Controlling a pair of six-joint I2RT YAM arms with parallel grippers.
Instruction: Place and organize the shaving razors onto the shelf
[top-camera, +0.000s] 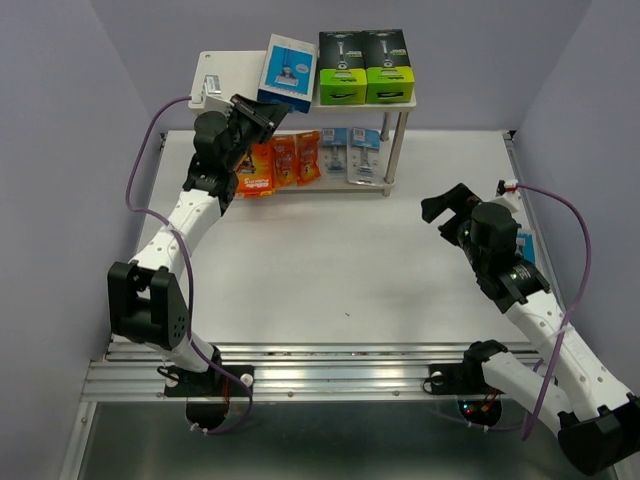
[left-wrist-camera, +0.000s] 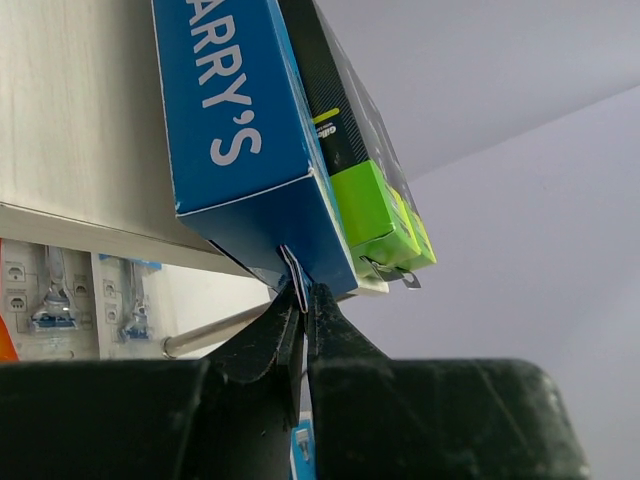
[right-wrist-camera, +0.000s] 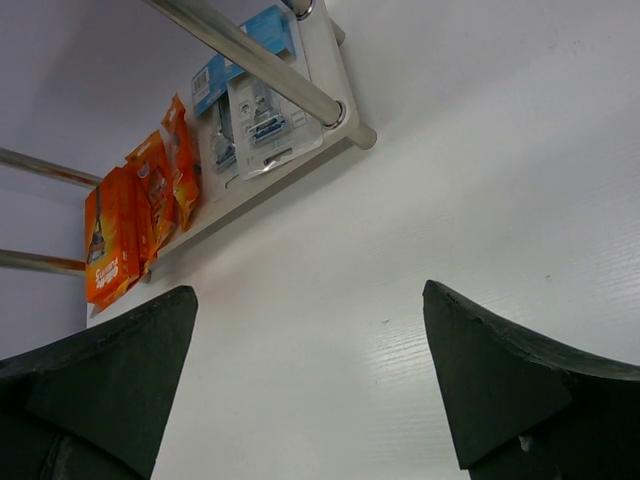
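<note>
Pinching a thin flap at the near end of the blue box (top-camera: 287, 68) (left-wrist-camera: 240, 130), the left pincer (top-camera: 266, 110) (left-wrist-camera: 303, 295) has its fingers pressed almost together on it, the box standing just past the fingertips. The blue box lies tilted at the top board of the shelf (top-camera: 228, 75), its near end hanging over the front edge. It is just beside the two black-and-green boxes (top-camera: 365, 65) (left-wrist-camera: 372, 195), which stand side by side on that board. On the lower board the orange packs (top-camera: 285, 162) (right-wrist-camera: 125, 225) sit to the left and the light-blue blister cards (top-camera: 350, 152) (right-wrist-camera: 250, 115) to the right. The right pincer (top-camera: 450, 212) (right-wrist-camera: 310, 380) is spread wide and holds nothing. It hangs over the white surface (top-camera: 330, 260), well apart from the shelf and every pack.
</note>
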